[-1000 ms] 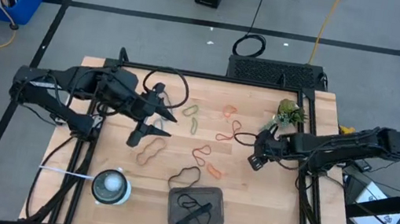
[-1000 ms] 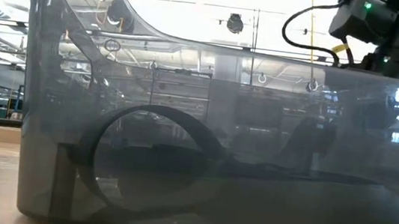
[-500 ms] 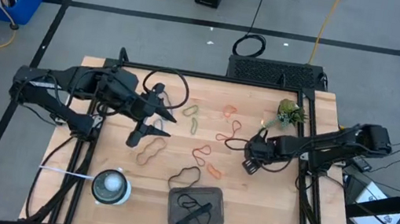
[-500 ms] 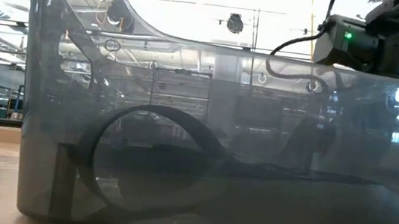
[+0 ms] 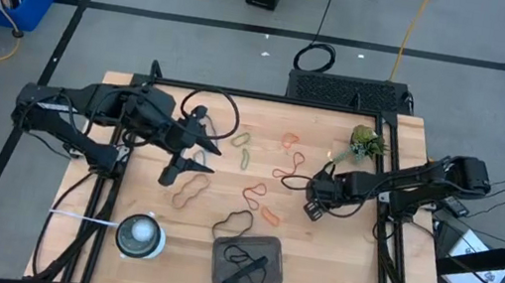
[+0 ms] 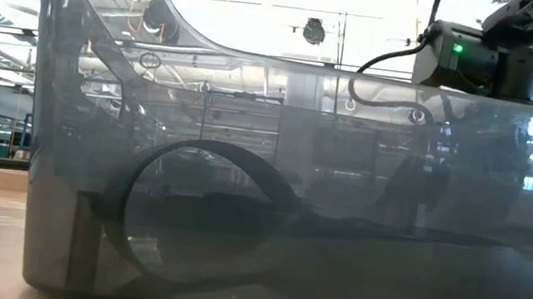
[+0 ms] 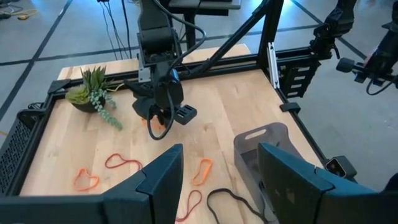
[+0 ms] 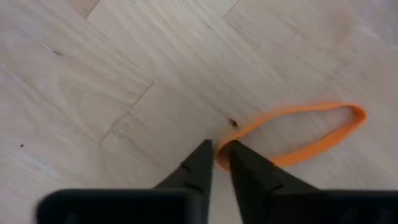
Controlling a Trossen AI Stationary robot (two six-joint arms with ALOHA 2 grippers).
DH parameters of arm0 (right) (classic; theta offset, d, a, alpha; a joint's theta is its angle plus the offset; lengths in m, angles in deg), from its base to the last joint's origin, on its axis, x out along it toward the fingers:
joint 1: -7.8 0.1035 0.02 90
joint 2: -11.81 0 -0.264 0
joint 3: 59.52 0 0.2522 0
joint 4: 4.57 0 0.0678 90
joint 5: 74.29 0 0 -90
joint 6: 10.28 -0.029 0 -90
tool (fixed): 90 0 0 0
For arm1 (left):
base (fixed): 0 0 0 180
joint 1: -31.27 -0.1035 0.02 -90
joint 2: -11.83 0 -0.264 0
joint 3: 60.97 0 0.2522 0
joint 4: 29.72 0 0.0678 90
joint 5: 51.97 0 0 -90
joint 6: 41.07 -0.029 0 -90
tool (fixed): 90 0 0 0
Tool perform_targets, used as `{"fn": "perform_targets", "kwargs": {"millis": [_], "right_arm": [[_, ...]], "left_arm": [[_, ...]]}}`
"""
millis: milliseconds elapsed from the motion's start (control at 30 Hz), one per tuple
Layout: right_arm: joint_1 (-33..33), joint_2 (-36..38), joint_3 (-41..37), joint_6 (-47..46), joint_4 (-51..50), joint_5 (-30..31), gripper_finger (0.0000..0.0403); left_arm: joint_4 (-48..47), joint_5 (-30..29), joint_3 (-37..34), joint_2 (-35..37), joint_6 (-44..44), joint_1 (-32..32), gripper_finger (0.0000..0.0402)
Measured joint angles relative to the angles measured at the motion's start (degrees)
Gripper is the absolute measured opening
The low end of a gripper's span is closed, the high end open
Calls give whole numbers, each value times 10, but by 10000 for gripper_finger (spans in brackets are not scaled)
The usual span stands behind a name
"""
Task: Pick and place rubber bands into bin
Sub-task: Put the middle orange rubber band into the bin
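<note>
My right gripper [image 5: 310,198] [image 8: 217,158] stands fingers-down on the wood table, right of centre, shut on an orange rubber band [image 8: 298,134]. It also shows in the left wrist view [image 7: 158,115]. My left gripper [image 5: 191,163] [image 7: 217,180] waits open and empty at the table's left-centre. Several more rubber bands lie flat on the table: green [image 5: 242,146], orange [image 5: 289,139], red-tan [image 5: 190,190] and black [image 5: 233,222]. The dark grey bin [image 5: 247,263] sits near the front edge with black bands [image 6: 199,212] in it. My right gripper pinches the near end of the orange rubber band's loop [image 8: 225,149] between its two fingertips [image 8: 200,163]. The fingers come from above, pointing down at the table. The rest of the loop [image 8: 348,121] lies flat and slack on the wood.
A white round object [image 5: 139,235] stands left of the bin. A small potted plant [image 5: 365,140] is at the far right, and a black cable coil [image 5: 209,107] on the floor beyond the table's far edge. The low view looks through the bin's wall [image 6: 75,148].
My right gripper has gone a little toward the table's left edge and down, onto the end of the orange band.
</note>
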Motion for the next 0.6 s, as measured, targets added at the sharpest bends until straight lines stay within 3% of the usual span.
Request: {"fn": "perform_targets", "kwargs": {"millis": [100, 433, 600], "right_arm": [[0, 14, -1, 7, 5, 2, 7], [25, 134, -1, 51, 129, 2, 1], [53, 167, 70, 131, 143, 19, 1]], "left_arm": [[0, 1, 0, 0, 2, 0, 212], [8, 13, 0, 65, 20, -3, 212], [9, 15, -19, 127, 31, -3, 212]]}}
